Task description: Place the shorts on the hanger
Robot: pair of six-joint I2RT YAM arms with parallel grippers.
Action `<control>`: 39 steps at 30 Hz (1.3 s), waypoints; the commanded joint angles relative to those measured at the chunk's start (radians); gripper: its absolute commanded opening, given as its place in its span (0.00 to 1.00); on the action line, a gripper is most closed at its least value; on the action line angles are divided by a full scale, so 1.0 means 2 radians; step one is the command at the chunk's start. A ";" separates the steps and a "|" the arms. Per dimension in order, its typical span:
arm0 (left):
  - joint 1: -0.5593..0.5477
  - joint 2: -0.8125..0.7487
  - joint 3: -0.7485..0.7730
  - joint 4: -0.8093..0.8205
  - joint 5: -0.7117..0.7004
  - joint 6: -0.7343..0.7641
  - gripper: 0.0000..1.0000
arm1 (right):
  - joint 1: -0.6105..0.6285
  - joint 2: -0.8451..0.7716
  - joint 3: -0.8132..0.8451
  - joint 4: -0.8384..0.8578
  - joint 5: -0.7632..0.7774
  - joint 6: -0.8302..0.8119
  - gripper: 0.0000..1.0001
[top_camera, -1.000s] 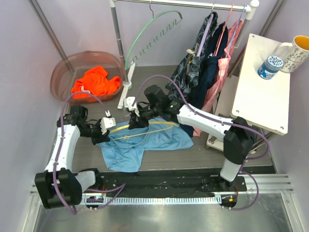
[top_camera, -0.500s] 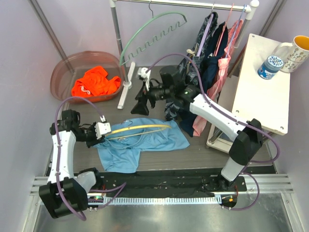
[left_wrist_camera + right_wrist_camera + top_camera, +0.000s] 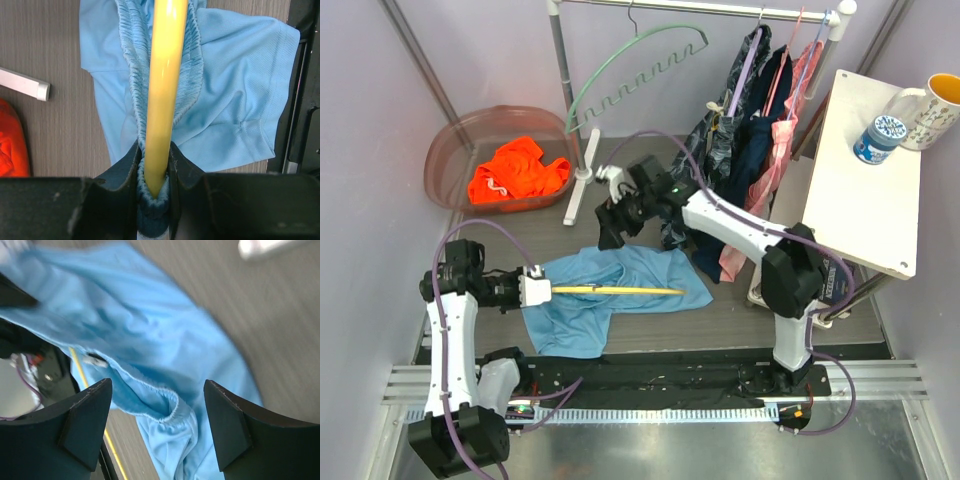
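Observation:
The light blue shorts (image 3: 620,275) lie spread on the dark floor. The yellow hanger (image 3: 620,290) runs through their waistband, seen edge-on as a thin bar. My left gripper (image 3: 535,290) is at the hanger's left end. In the left wrist view my left gripper (image 3: 154,170) is shut on the yellow hanger (image 3: 165,75) with the gathered waistband of the shorts (image 3: 235,100) pinched around it. My right gripper (image 3: 610,228) hovers open just above the shorts' far edge. In the right wrist view my right gripper (image 3: 157,405) is spread wide over the shorts (image 3: 150,330), holding nothing.
A pink basin (image 3: 450,140) with an orange garment (image 3: 515,170) sits at the back left. A pale green hanger (image 3: 620,85) and dark clothes (image 3: 740,130) hang on the rack, whose white foot (image 3: 582,185) is behind the shorts. A white side table (image 3: 865,190) stands at the right.
My right gripper opened, lifted away from the hanger, then came back down towards the shorts' far edge. My left arm held the hanger and waistband roughly in place while the gripper turned.

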 commanded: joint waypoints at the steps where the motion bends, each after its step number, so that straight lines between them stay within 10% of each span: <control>1: 0.003 -0.008 0.010 -0.032 0.039 0.019 0.00 | 0.040 0.016 -0.014 -0.053 0.089 -0.049 0.79; 17: 0.003 -0.002 0.016 0.002 0.059 -0.045 0.00 | 0.063 0.051 -0.072 -0.048 0.139 -0.062 0.73; 23: 0.008 0.016 0.039 0.011 0.039 -0.107 0.00 | 0.051 0.035 -0.096 -0.054 0.179 -0.069 0.35; 32: 0.091 0.063 0.077 -0.055 0.028 -0.008 0.00 | -0.024 -0.018 -0.113 -0.110 0.170 -0.081 0.01; 39: 0.176 0.122 0.125 -0.111 0.008 0.093 0.00 | -0.067 -0.045 -0.147 -0.118 0.163 -0.079 0.01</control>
